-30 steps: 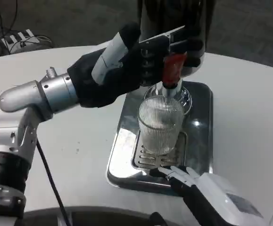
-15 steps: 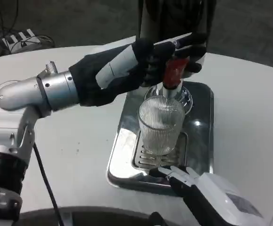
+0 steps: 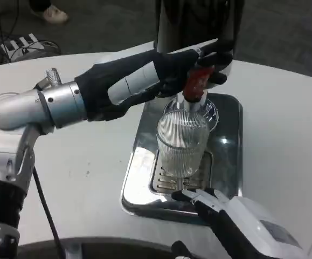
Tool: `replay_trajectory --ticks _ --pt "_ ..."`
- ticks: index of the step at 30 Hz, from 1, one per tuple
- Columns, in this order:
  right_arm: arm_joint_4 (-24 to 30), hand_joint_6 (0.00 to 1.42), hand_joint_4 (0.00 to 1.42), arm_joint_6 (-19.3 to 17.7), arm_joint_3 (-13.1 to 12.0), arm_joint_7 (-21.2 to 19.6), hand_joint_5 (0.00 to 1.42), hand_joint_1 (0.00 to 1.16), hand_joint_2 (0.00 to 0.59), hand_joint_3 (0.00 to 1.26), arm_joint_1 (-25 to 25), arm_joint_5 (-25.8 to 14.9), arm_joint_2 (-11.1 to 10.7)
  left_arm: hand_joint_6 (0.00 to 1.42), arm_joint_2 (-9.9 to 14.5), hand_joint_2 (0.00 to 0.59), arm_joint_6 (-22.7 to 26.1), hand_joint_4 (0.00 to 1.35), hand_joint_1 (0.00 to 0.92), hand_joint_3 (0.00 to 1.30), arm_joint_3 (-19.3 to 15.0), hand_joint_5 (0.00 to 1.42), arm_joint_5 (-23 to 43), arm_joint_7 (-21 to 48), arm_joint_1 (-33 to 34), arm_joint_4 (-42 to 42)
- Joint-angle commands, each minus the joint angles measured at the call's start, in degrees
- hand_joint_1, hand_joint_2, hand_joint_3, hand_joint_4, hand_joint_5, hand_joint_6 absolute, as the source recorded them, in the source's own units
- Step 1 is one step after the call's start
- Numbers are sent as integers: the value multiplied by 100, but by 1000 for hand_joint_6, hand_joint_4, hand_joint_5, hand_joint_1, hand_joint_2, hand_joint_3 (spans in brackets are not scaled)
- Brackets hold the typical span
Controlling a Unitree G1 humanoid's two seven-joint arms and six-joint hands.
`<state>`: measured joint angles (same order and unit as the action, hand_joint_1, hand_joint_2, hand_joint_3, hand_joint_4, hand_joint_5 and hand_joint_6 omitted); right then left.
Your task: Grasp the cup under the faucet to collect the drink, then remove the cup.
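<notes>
The left hand (image 3: 161,73) is at the red faucet lever (image 3: 196,81) of the dispenser (image 3: 199,24) with its fingers open, the ribbed glass cup (image 3: 181,143) is standing under it on the metal drip tray (image 3: 228,162), while the right hand (image 3: 220,208) is waiting near the tray's front edge, holding nothing with fingers apart.

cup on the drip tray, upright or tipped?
Upright. The ribbed glass cup stands on the grate of the metal drip tray, rim up, directly under the red faucet. Neither hand touches it.

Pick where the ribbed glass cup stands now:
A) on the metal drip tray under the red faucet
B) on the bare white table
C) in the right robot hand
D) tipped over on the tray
A: the cup stands upright on the drip tray, below the faucet, unheld.
</notes>
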<state>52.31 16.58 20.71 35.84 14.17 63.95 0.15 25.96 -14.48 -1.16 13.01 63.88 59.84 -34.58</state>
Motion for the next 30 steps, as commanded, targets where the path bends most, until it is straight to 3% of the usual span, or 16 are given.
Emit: replay_trajectory --ticks 1,18,30 --pt "103 0 83 -9 -5 -30 0 709 499 165 48 -9 59 54 55 30 -171 0 0 0 96 100 -133 6 -212 -55" --pt "166 0 84 -12 -13 -17 0 710 499 165 111 -25 60 69 43 39 -783 0 0 0 323 112 -354 -265 -436 90" --pt "180 0 84 -31 8 -39 0 710 499 165 174 -18 61 73 194 37 -1439 0 0 0 535 112 -751 -689 -641 216"
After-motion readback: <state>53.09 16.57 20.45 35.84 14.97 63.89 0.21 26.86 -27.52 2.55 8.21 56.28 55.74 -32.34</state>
